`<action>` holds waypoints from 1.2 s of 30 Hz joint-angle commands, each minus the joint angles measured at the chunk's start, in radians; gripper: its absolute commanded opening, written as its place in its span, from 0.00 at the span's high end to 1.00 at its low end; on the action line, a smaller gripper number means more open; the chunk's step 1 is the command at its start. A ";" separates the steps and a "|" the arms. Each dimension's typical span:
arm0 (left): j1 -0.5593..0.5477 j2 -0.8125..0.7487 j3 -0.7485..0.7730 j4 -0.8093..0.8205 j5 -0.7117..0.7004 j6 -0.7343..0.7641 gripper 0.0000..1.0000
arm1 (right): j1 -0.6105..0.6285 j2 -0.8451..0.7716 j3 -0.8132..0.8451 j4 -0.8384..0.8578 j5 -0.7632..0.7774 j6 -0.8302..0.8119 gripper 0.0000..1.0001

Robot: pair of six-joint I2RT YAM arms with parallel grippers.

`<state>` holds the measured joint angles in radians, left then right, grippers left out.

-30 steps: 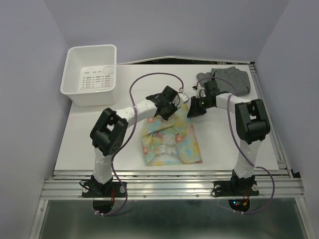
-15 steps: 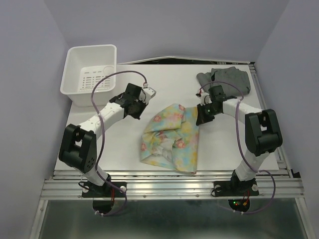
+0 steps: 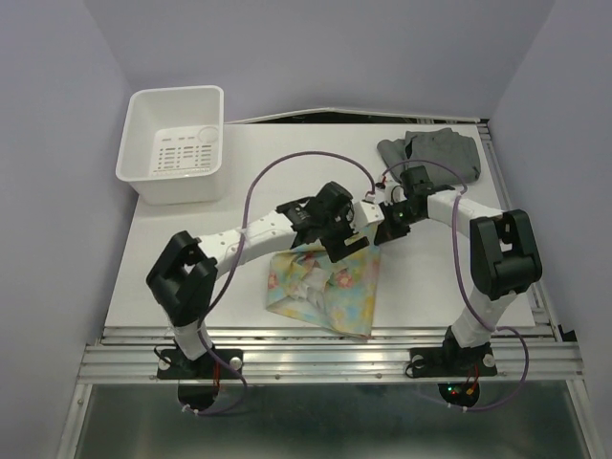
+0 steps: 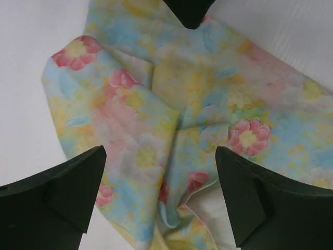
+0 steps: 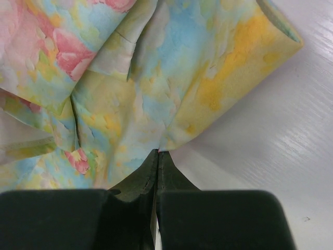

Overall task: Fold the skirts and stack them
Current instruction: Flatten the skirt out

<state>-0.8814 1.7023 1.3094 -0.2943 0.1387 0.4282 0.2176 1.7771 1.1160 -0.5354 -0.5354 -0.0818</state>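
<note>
Floral skirt (image 3: 330, 292), crumpled, corner pointing far-right

Left arm (image 3: 253, 231) stretched forward and to the right across the middle of the surface, elbow low, wrist pitched downward. Left gripper (image 4: 161, 192) spread wide, both fingers (image 4: 67, 192) far apart, pointing down. Right arm (image 3: 457, 205) bent at the elbow, forearm reaching inward to the left. Right gripper (image 5: 157, 156) closed tight, fingers (image 5: 139, 179) pressed together, tips low to the surface. The two grippers sit just beside each other
</note>
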 commanded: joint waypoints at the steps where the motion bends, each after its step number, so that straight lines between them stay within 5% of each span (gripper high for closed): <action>1: -0.082 0.084 0.031 0.024 -0.128 0.049 0.02 | 0.000 -0.021 -0.013 -0.006 -0.051 0.017 0.99; 8: -0.083 0.177 0.018 0.151 -0.401 0.081 0.12 | 0.000 -0.028 -0.033 -0.011 -0.044 -0.001 0.99; 11: -0.056 0.181 0.024 0.173 -0.498 0.064 0.35 | 0.000 -0.034 -0.044 -0.028 -0.025 -0.032 0.99; 12: -0.024 0.169 0.021 0.173 -0.498 0.052 0.49 | 0.000 -0.042 -0.054 -0.035 -0.018 -0.047 0.99; 15: 0.037 0.097 -0.015 0.167 -0.498 0.012 0.67 | -0.009 -0.054 -0.076 -0.038 0.008 -0.065 0.99; 18: 0.087 0.005 -0.068 0.149 -0.464 -0.011 0.95 | -0.009 -0.064 -0.094 -0.043 0.025 -0.090 0.99; 20: 0.143 -0.039 -0.088 0.104 -0.424 -0.025 1.00 | -0.018 -0.067 -0.100 -0.047 0.044 -0.113 0.99; 27: 0.335 -0.093 -0.179 -0.035 -0.260 -0.121 0.94 | -0.050 -0.094 -0.119 -0.104 0.107 -0.229 0.99; 30: 0.372 -0.116 -0.217 -0.077 -0.197 -0.138 0.53 | -0.069 -0.097 -0.125 -0.121 0.150 -0.291 0.99; 33: 0.403 -0.156 -0.237 -0.092 -0.070 -0.120 0.39 | -0.069 -0.094 -0.111 -0.139 0.152 -0.331 0.99; 36: 0.441 -0.196 -0.230 -0.103 0.076 -0.088 0.29 | -0.069 -0.081 -0.065 -0.181 0.101 -0.331 0.89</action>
<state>-0.4747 1.6112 1.0668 -0.3691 0.0193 0.3180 0.1532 1.7123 1.0138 -0.6460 -0.4248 -0.3561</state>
